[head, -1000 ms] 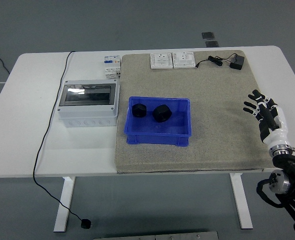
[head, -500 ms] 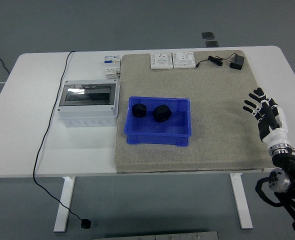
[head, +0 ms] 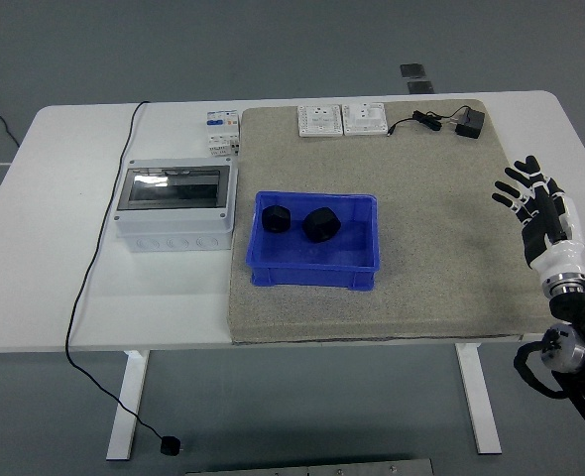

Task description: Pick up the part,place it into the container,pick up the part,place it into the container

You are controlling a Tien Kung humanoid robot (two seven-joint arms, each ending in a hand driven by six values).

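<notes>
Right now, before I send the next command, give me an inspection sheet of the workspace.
Surface: white table, with a grey mat covering its right half.
Job's things: blue container on the mat, holding two black parts, apart from each other.
Clutter: grey enclosure box with clear lid; small breaker module; two white socket plates; black power adapter.
Hands: right hand at the mat's right edge, fingers spread, holding nothing; left hand not in view.
Cables: black cable runs off the table's left front to the floor; the adapter's lead lies on the mat.
Surroundings: grey floor; no person seen.
</notes>
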